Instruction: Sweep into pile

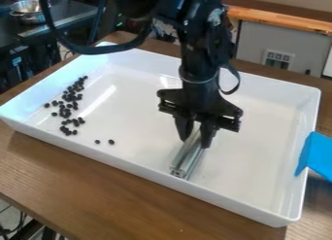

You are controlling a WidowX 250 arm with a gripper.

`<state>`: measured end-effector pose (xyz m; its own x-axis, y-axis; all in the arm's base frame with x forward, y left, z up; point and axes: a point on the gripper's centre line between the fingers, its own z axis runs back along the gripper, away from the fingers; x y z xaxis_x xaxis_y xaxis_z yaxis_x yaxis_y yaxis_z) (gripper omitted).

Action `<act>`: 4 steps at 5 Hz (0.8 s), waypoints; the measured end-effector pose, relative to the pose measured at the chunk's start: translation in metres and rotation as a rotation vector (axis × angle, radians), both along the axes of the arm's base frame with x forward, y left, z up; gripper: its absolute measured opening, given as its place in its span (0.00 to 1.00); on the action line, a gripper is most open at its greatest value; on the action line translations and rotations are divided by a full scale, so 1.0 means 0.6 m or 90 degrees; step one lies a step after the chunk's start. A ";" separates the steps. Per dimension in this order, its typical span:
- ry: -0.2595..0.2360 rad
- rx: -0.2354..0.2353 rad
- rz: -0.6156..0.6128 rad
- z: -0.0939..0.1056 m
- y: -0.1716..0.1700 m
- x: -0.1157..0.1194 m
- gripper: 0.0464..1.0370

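Ops: Grip status?

Me: Gripper (195, 141) is narrowed on the far part of a metal bar (187, 159), mid-tray (142, 169). End hold leaves its long side free to push, I reckon.

Ops: Beads?

Me: Black beads (67, 108) in a loose band at left, two strays (111, 142) closer to the bar, by the near wall. Bar runs roughly near-far, left flank facing them. Suits a leftward sweep.

Ops: Clearance?

Me: Bar's near end is close to the near wall, so I'd ease it farther in first. Room to travel left after that. Left wall's the limit: push too far, beads pin there. Blue object (319, 155) at right, well apart.
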<state>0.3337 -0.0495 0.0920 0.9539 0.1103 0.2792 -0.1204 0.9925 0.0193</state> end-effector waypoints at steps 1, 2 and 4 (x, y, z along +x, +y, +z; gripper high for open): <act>0.004 0.006 0.012 -0.002 0.030 -0.003 0.32; 0.039 0.009 0.039 0.002 0.097 -0.010 0.32; 0.088 0.080 0.041 0.003 0.185 -0.004 0.32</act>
